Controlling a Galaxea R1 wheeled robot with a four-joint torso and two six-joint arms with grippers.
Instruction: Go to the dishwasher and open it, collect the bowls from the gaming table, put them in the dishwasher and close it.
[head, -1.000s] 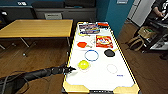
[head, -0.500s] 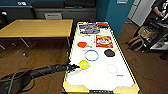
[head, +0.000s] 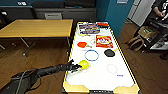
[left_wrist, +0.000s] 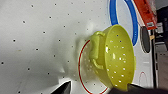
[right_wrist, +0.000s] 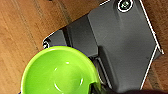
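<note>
The gaming table (head: 75, 88) has a glossy white top and a yellow rim. On it sit a yellow-green bowl (head: 84, 64), a red paddle (head: 82, 44) and a black paddle (head: 109, 52). My left gripper (head: 76, 66) reaches in from the table's left edge and stands open right at the yellow-green bowl. Up close, this perforated bowl (left_wrist: 117, 57) has a handle and tilts between the dark fingertips (left_wrist: 62, 88) of the left gripper (left_wrist: 101, 88). My right gripper (right_wrist: 96, 87) is shut on the rim of a bright green bowl (right_wrist: 58, 72) above wood floor.
A blue ring (head: 91, 55), a red box (head: 104, 41) and a board-game box (head: 88, 28) lie further up the table. A yellow-topped table (head: 37, 27) stands to the left. At the right are bags (head: 136, 42) and a person (head: 160, 10).
My left arm has stretched forward over the table's edge, bringing the gripper up to the yellow-green bowl. The other things on the table have not moved.
</note>
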